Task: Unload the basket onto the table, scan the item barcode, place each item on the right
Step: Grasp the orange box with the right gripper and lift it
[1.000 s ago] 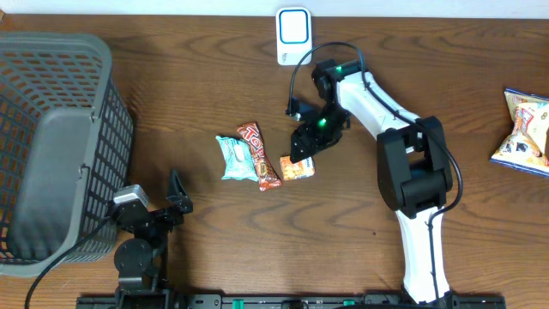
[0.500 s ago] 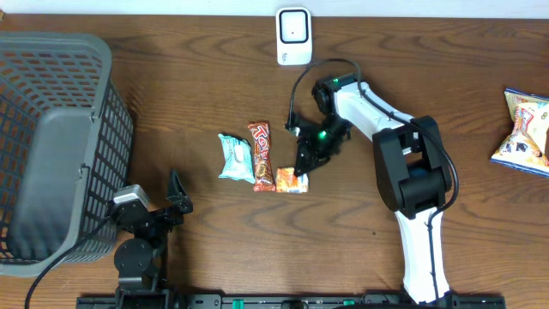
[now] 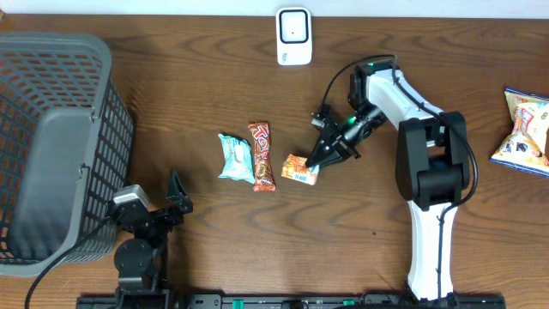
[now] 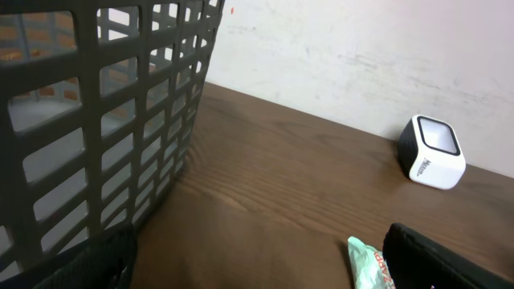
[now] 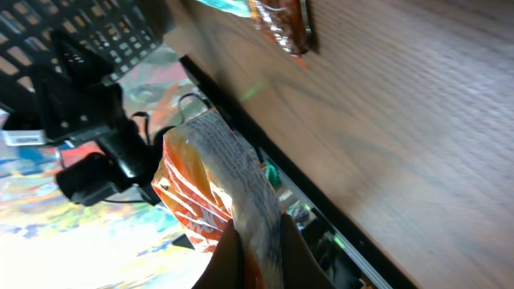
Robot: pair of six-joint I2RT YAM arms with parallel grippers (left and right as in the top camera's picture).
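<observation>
My right gripper (image 3: 321, 160) is shut on one end of a small orange snack packet (image 3: 299, 169), right of the table's centre. In the right wrist view the packet (image 5: 210, 172) sticks up from between the fingers (image 5: 231, 255), its pale printed side turned toward the table and tilted. The white barcode scanner (image 3: 293, 36) stands at the back edge, well apart from the packet. My left gripper (image 3: 178, 196) rests open at the front left, with nothing between its fingers (image 4: 104, 258).
A red candy bar (image 3: 262, 156) and a teal packet (image 3: 233, 157) lie side by side left of the held packet. A grey mesh basket (image 3: 51, 146) fills the left side. A chip bag (image 3: 523, 129) lies at the far right edge.
My right gripper has shut on the orange packet and carried it slightly right and forward as the arm swung right. The red bar and teal packet shifted earlier. The left arm has stayed still.
</observation>
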